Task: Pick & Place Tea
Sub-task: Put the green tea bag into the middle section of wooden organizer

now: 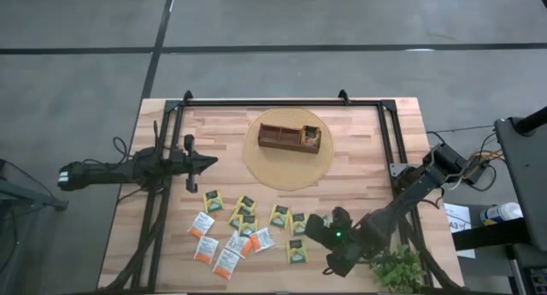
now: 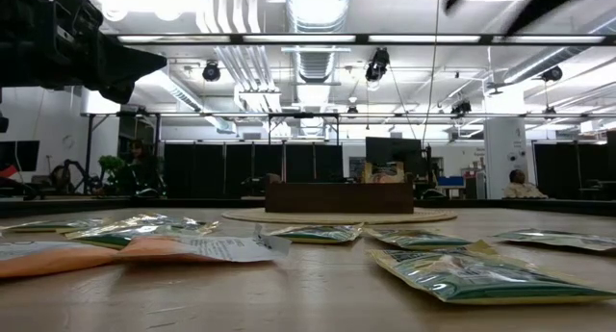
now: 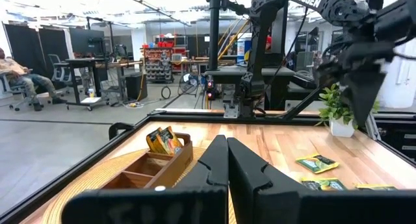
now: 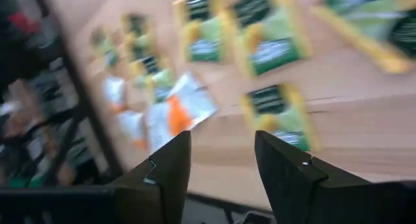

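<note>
Several flat tea packets point(image 1: 248, 231) lie scattered on the near half of the wooden table: yellow-green ones point(image 4: 279, 117) and white-and-orange ones point(image 4: 175, 117). A few more stand in the end compartment point(image 3: 166, 141) of the brown wooden tray point(image 1: 289, 137), which sits on a round mat point(image 1: 256, 162). My right gripper point(image 4: 221, 165) is open and hovers above the right side of the scattered packets point(image 1: 313, 227), touching none. My left gripper point(image 1: 205, 162) is shut, held above the table left of the tray, pointing toward it point(image 3: 227, 165).
A black frame point(image 1: 282, 101) runs along the table's far edge and down both sides. A small potted plant point(image 1: 397, 265) stands at the near right corner, close to my right arm. Bare wood lies between the mat and the packets. People sit in the room beyond.
</note>
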Robot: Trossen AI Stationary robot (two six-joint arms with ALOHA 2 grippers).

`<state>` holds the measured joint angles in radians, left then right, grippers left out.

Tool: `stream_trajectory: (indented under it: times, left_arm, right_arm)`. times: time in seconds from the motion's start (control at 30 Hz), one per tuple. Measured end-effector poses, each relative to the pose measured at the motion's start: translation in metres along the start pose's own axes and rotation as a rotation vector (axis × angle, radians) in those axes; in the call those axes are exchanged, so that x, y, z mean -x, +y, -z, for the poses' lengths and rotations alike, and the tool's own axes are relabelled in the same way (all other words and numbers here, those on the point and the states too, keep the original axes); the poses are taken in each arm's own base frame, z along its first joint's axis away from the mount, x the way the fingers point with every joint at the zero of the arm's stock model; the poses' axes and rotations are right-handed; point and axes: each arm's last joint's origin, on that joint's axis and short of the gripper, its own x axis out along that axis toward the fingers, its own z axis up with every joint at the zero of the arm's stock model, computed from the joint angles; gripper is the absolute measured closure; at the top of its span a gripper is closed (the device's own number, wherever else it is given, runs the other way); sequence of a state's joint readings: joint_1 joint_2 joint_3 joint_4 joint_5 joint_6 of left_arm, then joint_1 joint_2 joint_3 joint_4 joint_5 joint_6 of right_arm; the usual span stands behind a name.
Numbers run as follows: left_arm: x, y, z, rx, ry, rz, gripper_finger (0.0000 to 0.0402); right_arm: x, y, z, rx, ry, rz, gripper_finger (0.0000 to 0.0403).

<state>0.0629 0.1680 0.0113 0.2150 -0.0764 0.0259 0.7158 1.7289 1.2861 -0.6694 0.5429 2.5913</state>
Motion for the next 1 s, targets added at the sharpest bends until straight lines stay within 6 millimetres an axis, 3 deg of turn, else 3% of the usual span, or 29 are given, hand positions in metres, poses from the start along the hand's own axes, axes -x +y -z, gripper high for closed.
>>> stream_trajectory:
  times: [0.33, 0.7, 1.0]
  left_arm:
    - [0.000, 0.000, 0.001, 0.000, 0.007, 0.000, 0.0402]
    - [0.000, 0.000, 0.001, -0.001, 0.011, 0.000, 0.0402]
    - [0.000, 0.000, 0.001, -0.001, 0.013, 0.000, 0.0402]
  right_arm:
    - [-0.006, -0.023, -0.009, -0.035, -0.025, 0.408, 0.0234]
    - [-0.022, -0.032, -0.011, 0.037, -0.088, 0.459, 0.0234]
    - [-0.023, -0.031, -0.013, 0.051, -0.100, 0.465, 0.0234]
